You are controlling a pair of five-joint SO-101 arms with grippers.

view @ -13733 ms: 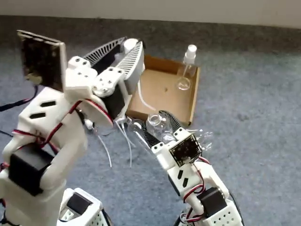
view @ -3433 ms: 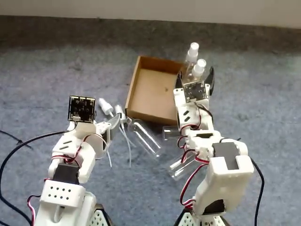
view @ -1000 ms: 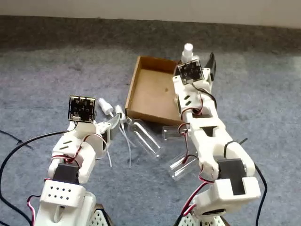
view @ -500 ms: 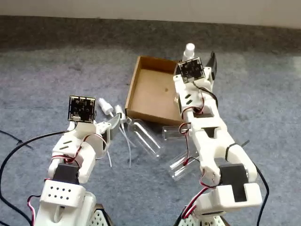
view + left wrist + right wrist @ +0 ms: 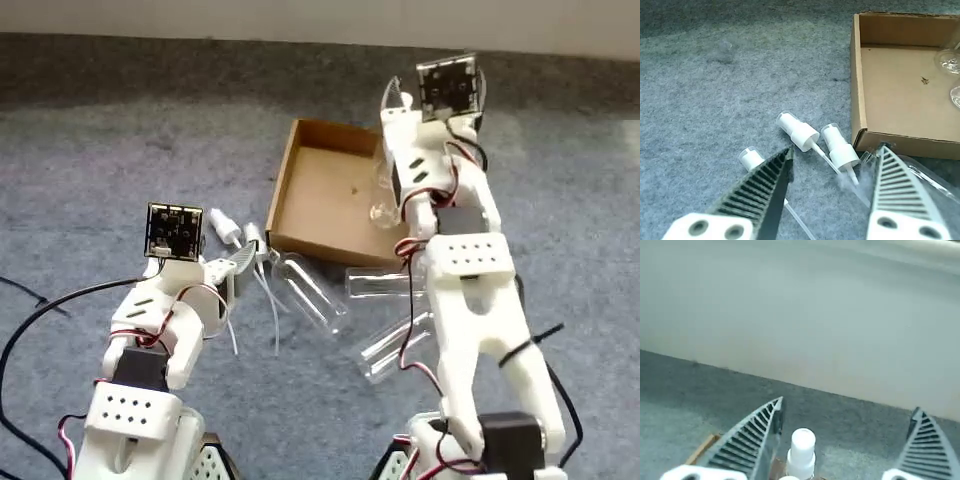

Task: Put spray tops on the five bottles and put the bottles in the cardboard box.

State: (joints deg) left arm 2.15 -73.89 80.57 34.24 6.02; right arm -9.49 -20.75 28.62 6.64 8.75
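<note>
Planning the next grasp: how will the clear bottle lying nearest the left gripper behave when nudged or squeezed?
The clear bottle lies on its side and looks round, so a nudge would probably roll it, though the carpet may damp that. It looks empty and see-through, so likely light. Its smooth wall might slip in a grip.

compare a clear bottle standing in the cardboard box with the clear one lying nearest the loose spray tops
The boxed clear plastic bottle stands upright; the loose clear plastic bottle lies on its side. The boxed one is inside the brown cardboard box, the loose one outside on the grey carpet, near the box's front wall. Both are transparent and look empty.
</note>
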